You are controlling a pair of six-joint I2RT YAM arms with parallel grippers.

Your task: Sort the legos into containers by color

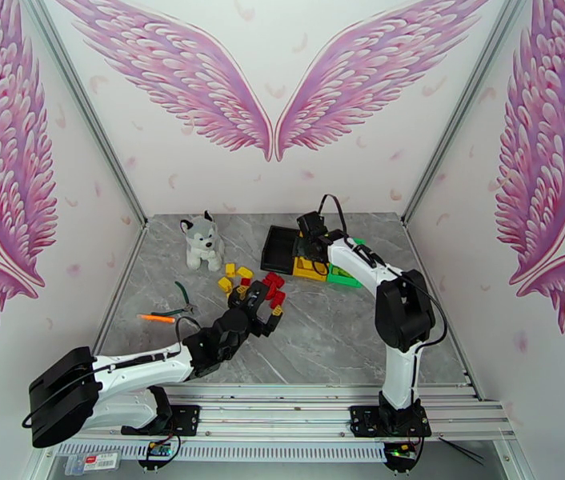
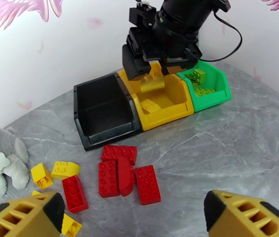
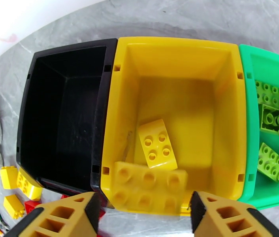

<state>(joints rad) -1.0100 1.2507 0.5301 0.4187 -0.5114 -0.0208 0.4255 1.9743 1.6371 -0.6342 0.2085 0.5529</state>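
The containers stand in a row: black bin (image 3: 66, 115), yellow bin (image 3: 179, 64), green bin (image 3: 250, 115). My right gripper (image 3: 143, 202) hangs over the yellow bin with its jaws apart. A blurred yellow lego (image 3: 147, 186) sits loose between the fingers, touching neither, and appears in mid-air (image 2: 152, 81) above the bin. Another yellow lego (image 3: 155, 143) lies inside. Green legos (image 3: 272, 162) lie in the green bin. My left gripper (image 2: 134, 202) is open above several red legos (image 2: 119, 153). Yellow legos (image 2: 65, 169) lie to their left.
A plush husky (image 1: 201, 240) sits at the back left of the table. Green-handled pliers (image 1: 182, 294) and an orange pen (image 1: 157, 318) lie near the left edge. The right arm (image 1: 398, 310) stretches over the table toward the bins (image 1: 308, 270).
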